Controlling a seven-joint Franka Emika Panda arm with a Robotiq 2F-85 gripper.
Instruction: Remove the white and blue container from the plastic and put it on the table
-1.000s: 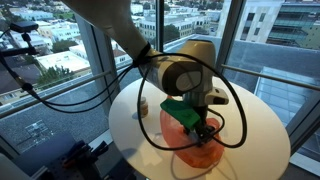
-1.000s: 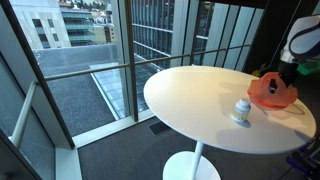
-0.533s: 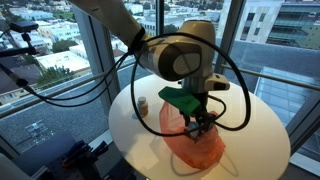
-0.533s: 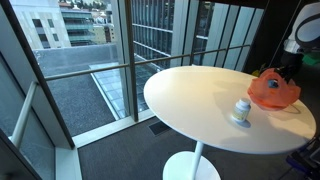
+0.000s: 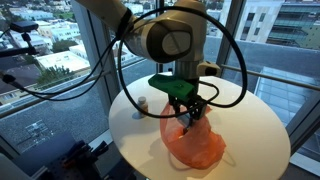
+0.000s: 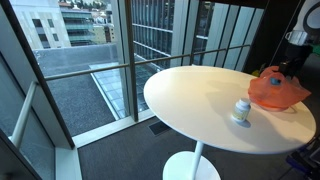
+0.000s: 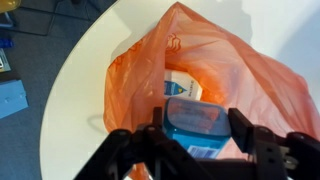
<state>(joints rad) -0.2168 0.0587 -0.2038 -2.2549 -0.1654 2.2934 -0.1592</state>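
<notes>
Wrist view: the round white table [image 7: 250,20] lies under me, and both exterior views show tall glass windows [image 6: 150,30] around it. My gripper [image 7: 197,135] is clamped on the boxy white and blue container [image 7: 195,115], which sits in the mouth of the crinkled, translucent orange plastic bag [image 7: 140,70]. Since a second ago I have risen, and the bag is drawn up taller.

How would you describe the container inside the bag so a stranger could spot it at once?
On the round white table by the windows sits an orange plastic bag. In its open mouth, gripped in the claw, is the white and blue container: boxy with a blue top, unlike the small pale bottle standing alone on the bare tabletop.
</notes>
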